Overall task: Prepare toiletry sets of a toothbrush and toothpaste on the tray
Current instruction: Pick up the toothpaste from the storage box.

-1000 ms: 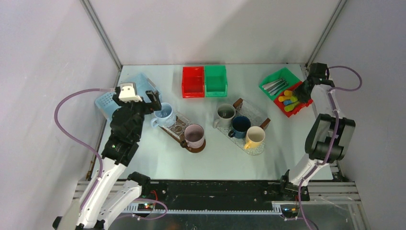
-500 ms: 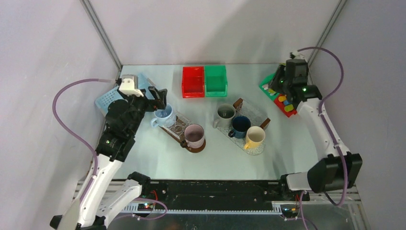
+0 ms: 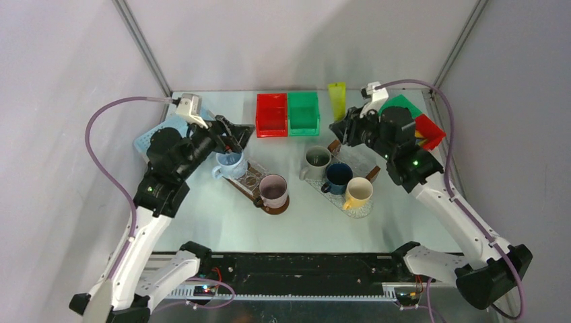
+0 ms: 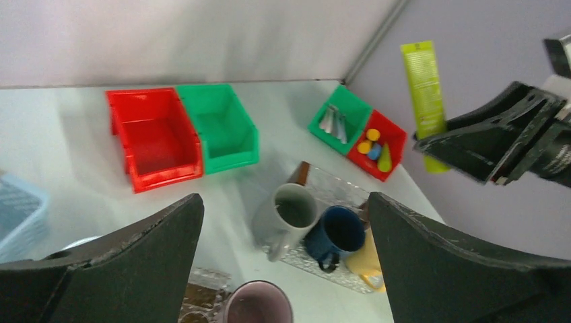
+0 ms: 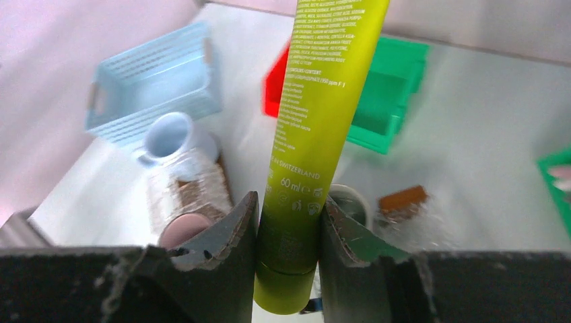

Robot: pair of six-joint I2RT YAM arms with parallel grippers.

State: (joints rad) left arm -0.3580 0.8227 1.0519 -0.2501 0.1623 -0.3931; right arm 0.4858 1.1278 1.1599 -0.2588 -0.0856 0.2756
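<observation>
Right wrist: right gripper [image 5: 288, 210] clamps lime tube [image 5: 324, 101] printed "SWITZERLAND", "60 ml".

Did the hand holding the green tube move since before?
Yes. The right gripper swung left, from the right-hand red bin to above the mug tray, carrying the green tube.

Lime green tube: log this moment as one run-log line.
right gripper: shut on lime green tube, cap down | left gripper: open, empty | status: tube aloft, not set down
</observation>
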